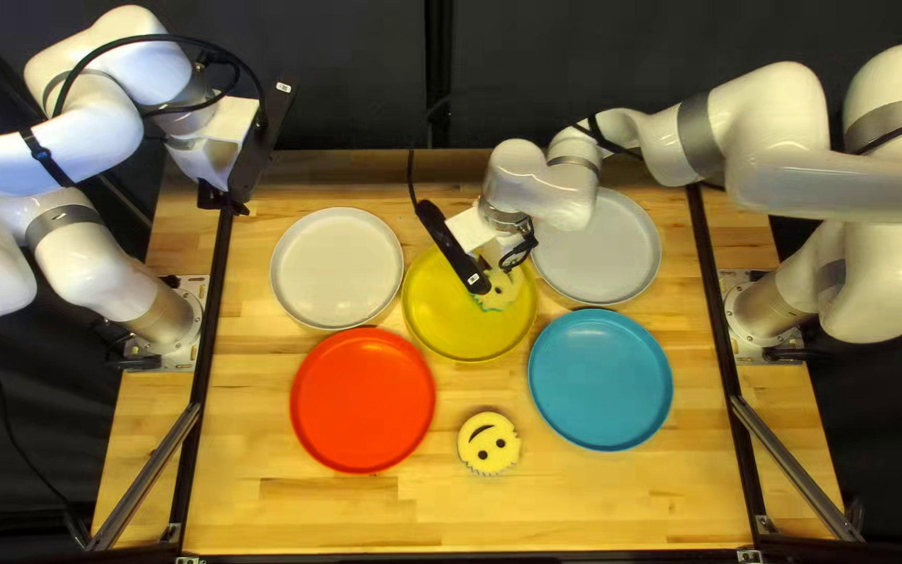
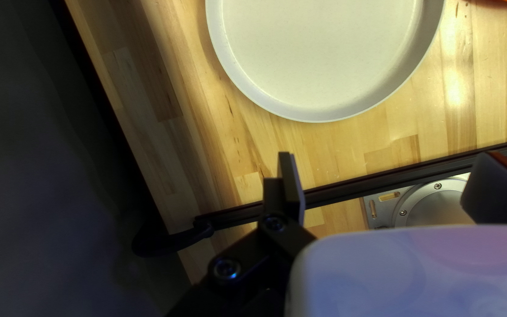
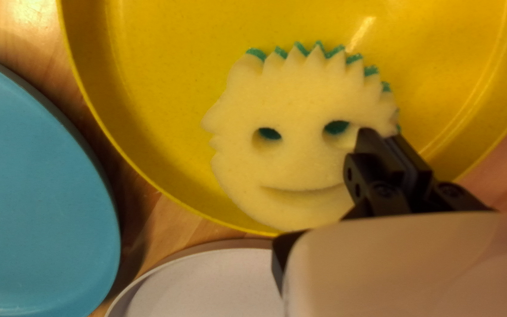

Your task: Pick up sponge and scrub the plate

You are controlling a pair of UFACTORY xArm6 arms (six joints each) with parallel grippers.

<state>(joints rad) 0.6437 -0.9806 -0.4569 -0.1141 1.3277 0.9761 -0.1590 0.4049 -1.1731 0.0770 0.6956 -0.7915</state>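
In the top left view, my right gripper [image 1: 503,266] is over the yellow plate [image 1: 451,324], at the pale smiling sponge [image 1: 495,292] with a green backing. Seen from the right wrist, my gripper [image 3: 381,134] pinches that sponge [image 3: 289,170] near one eye hole, one finger on its pale face and the other beyond its edge. The sponge is over the yellow plate [image 3: 165,105]; contact underneath is hidden. My left gripper [image 1: 227,201] is raised near the table's far left corner. Its wrist view shows the gripper [image 2: 387,155] open with nothing between the fingers.
A second smiling sponge [image 1: 490,455] lies on the table between the red plate [image 1: 363,400] and blue plate [image 1: 599,379]. A white plate [image 1: 336,267] sits left of the yellow one. The right arm crosses above a grey-white plate [image 1: 608,256].
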